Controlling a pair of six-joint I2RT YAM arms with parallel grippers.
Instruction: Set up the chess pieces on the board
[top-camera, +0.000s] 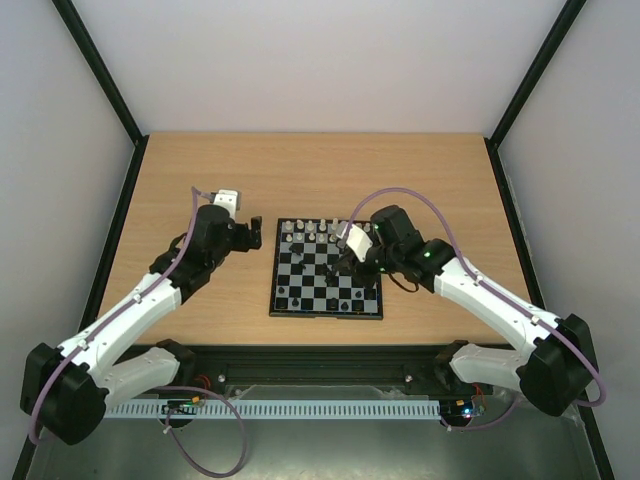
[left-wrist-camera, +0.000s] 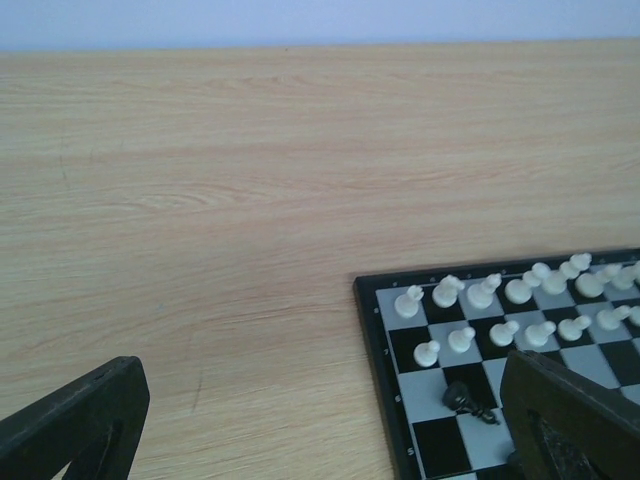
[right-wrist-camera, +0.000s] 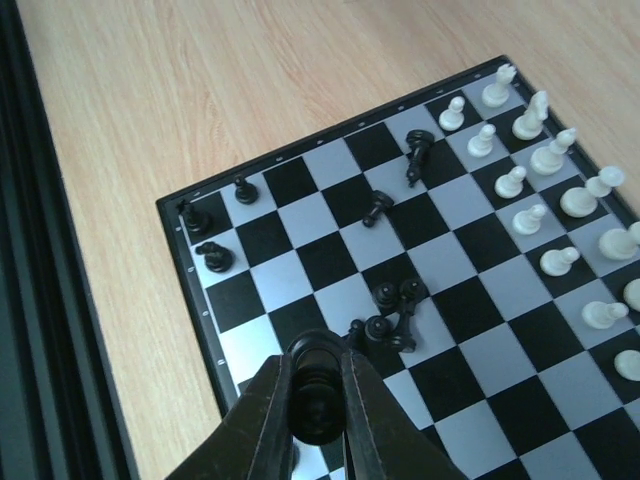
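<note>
The board (top-camera: 325, 315) lies in the middle of the wooden table, and shows in the left wrist view (left-wrist-camera: 370, 330) and the right wrist view (right-wrist-camera: 195, 300). White chess pieces (top-camera: 315, 232) stand in its two far rows (right-wrist-camera: 540, 160) (left-wrist-camera: 480, 292). Several black pieces (right-wrist-camera: 390, 315) lie toppled mid-board, and three stand near the board's near corner (right-wrist-camera: 215, 258). My right gripper (right-wrist-camera: 318, 400) is shut on a black piece (right-wrist-camera: 318, 385), held above the near squares (top-camera: 350, 262). My left gripper (top-camera: 255, 235) is open and empty beside the board's far left corner (left-wrist-camera: 320, 440). A toppled black piece (left-wrist-camera: 462, 398) lies near its right finger (left-wrist-camera: 570, 420).
Bare wooden table (top-camera: 200, 180) surrounds the board. A black rail (top-camera: 320, 355) runs along the table's near edge, also in the right wrist view (right-wrist-camera: 20, 300). Black frame posts (top-camera: 100, 70) and pale walls enclose the sides.
</note>
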